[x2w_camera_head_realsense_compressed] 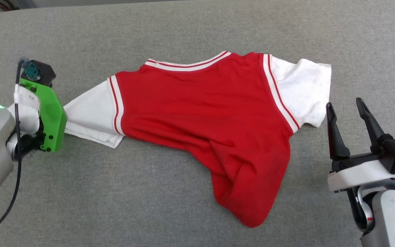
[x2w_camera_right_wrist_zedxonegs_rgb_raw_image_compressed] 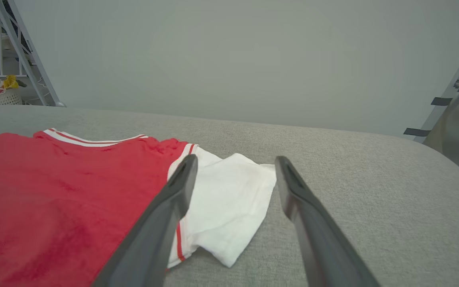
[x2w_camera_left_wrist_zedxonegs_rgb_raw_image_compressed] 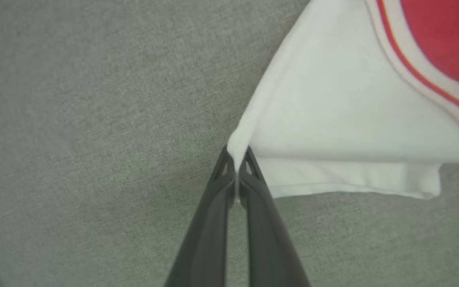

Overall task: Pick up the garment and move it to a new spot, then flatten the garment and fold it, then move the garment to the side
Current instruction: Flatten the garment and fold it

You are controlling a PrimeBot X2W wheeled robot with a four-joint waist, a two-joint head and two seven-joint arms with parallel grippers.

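Pinching claw: the left claw [x2w_camera_left_wrist_zedxonegs_rgb_raw_image_compressed: 235, 154] has its two dark fingers pressed together on the outer corner of a white sleeve, with a thin fold of cloth caught between them.
Left wrist: a bright green housing [x2w_camera_head_realsense_compressed: 51, 116] at the bench's left side hides the fingers from above; a black cable [x2w_camera_head_realsense_compressed: 16, 164] trails down from it.
Right claw: the right claw [x2w_camera_head_realsense_compressed: 344, 103] is spread wide with nothing between its fingers; it sits just beside the other white sleeve, and neither finger touches the cloth.
Garment: the garment [x2w_camera_head_realsense_compressed: 201, 103] lies across the middle of the bench, red body up, striped collar [x2w_camera_head_realsense_compressed: 187, 65] towards the far edge.
Gripped sleeve: the left-side sleeve [x2w_camera_head_realsense_compressed: 87, 116] is drawn out to a point towards the left claw, its lower layer showing beneath the upper one.
Free sleeve: the right-side sleeve [x2w_camera_head_realsense_compressed: 303, 89] lies flat and slightly creased.
Lower body: the hem end [x2w_camera_head_realsense_compressed: 245, 185] is bunched into folds and tapers towards the near edge.
Bench: the bench [x2w_camera_head_realsense_compressed: 115, 192] is covered in grey woven fabric, with a pale wall [x2w_camera_right_wrist_zedxonegs_rgb_raw_image_compressed: 233, 59] beyond it.
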